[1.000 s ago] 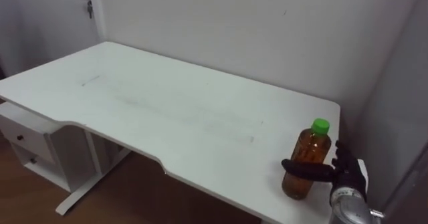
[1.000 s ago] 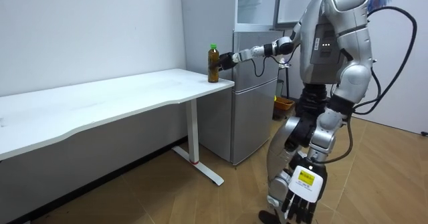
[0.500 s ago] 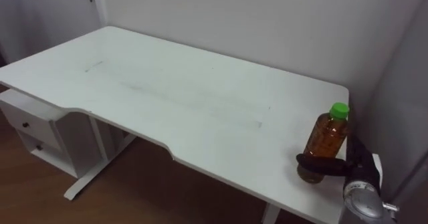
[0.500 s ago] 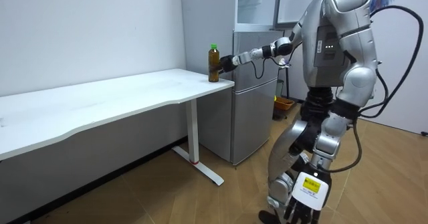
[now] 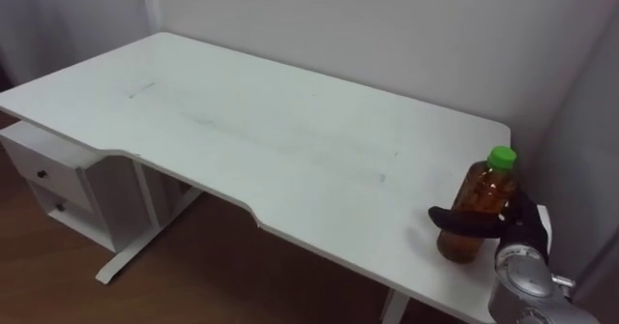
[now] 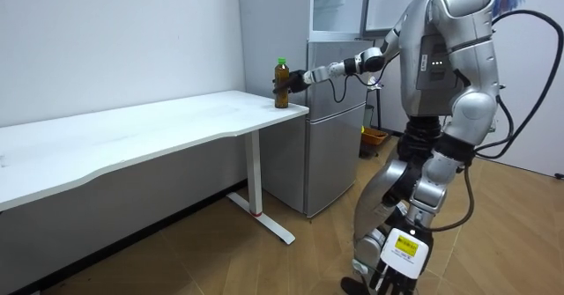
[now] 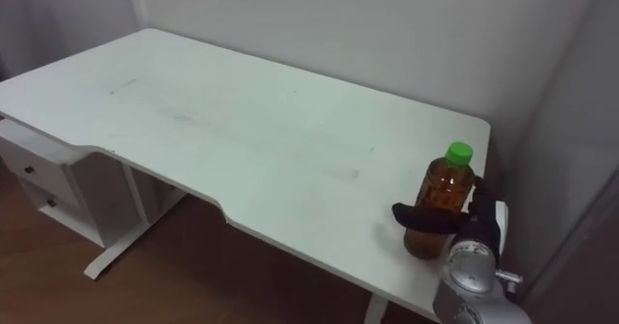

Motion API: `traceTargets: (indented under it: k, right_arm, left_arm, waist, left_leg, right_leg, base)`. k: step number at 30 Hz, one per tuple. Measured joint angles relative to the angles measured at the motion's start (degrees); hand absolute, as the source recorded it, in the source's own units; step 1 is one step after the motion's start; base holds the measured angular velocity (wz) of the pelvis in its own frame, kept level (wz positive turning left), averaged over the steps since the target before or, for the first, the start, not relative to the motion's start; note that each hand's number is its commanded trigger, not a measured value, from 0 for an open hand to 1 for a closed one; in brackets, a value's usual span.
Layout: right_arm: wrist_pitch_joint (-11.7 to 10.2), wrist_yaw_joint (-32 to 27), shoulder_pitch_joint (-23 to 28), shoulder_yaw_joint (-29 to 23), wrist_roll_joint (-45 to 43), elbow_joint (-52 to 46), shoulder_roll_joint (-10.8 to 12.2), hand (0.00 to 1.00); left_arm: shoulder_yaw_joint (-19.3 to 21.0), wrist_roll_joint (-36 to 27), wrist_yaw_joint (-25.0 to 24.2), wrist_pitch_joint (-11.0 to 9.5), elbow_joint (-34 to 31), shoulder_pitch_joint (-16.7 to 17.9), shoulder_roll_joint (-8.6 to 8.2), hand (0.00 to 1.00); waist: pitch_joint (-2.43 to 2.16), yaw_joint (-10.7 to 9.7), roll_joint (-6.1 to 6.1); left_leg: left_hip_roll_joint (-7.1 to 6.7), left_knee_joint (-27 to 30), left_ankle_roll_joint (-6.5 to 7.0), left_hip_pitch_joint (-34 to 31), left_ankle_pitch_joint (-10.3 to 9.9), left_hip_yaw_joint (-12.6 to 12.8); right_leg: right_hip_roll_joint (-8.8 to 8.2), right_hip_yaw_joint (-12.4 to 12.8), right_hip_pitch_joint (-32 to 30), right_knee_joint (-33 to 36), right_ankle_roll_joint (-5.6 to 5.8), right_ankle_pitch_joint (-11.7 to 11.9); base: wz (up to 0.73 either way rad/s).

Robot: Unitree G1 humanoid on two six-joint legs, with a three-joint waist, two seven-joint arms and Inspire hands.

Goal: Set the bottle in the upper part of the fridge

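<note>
An amber bottle [image 5: 481, 200] with a green cap stands upright near the right end of the white table [image 5: 242, 131]. My right hand [image 5: 519, 231] comes in from the lower right and is shut on the bottle, the thumb [image 5: 462, 220] curled across its front and the other fingers hidden behind it. The room view has the same bottle [image 6: 281, 84] at the table's corner with my outstretched right hand [image 6: 298, 79] on it. My left hand [image 6: 401, 253] hangs low at my side, fingers relaxed.
A grey fridge [image 6: 339, 128] stands right beside the table's end, its upper compartment [image 6: 339, 4] open. I stand on the wooden floor next to it. A white drawer unit [image 5: 58, 184] sits under the table's left end. A wall runs behind the table.
The eye view has shifted a little as my body moved. The bottle stands at the same spot on the table, my right hand still round it.
</note>
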Motion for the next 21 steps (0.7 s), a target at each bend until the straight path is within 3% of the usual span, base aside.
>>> traceTargets:
  k: [8, 9, 10, 11, 21]
  right_arm:
    - [-1.3, 0.7, 0.0, 0.0, 0.3, 0.0, -0.1, 0.0]
    - [-1.3, 0.8, 0.0, 0.0, 0.3, 0.0, -0.1, 0.12]
    - [-1.3, 1.3, 0.0, 0.0, 0.3, 0.0, -0.1, 0.79]
    - [-1.3, 1.6, 0.0, 0.0, 0.3, 0.0, -0.1, 1.0]
    - [-1.3, 3.9, 0.0, 0.0, 0.3, 1.2, -0.1, 1.0]
  left_arm:
    - [-0.1, -1.1, 0.2, -0.4, 0.1, 0.1, 0.21, 0.0]
    - [-0.1, -1.1, 0.2, -0.4, 0.2, 0.1, 0.21, 0.0]
    - [-0.2, -1.1, 0.2, -0.4, 0.3, 0.1, 0.21, 0.0]
    - [-0.2, -1.0, 0.2, -0.4, 0.4, 0.1, 0.21, 0.0]
    - [-1.0, -1.0, 0.1, -0.3, 1.0, 0.1, 0.26, 0.0]
  waist:
    - [0.0, 1.0, 0.0]
    - [0.0, 0.9, 0.0]
    - [0.0, 0.9, 0.0]
    - [0.0, 0.9, 0.0]
    - [0.07, 1.0, -0.16]
  left_leg:
    - [-0.01, -0.3, -0.36, 0.0, 0.3, 0.0]
    - [0.0, -0.4, -0.38, 0.0, 0.3, 0.0]
    - [0.0, -0.4, -0.39, 0.0, 0.3, 0.0]
    - [0.0, -0.4, -0.4, 0.0, 0.3, 0.0]
    - [0.0, -0.4, -0.43, 0.0, 0.3, -0.3]
  right_leg:
    - [-0.03, -0.1, -0.1, 0.0, 0.04, -0.1]
    - [-0.03, -0.2, -0.1, 0.0, 0.02, -0.1]
    - [-0.03, -0.2, -0.1, 0.0, 0.0, -0.1]
    - [-0.02, -0.2, -0.1, 0.0, 0.0, -0.1]
    - [0.25, -0.3, 0.3, -0.8, 0.0, -0.1]
  base:
    - [0.0]
    - [0.0]
    - [0.0]
    - [0.0]
    - [0.0]
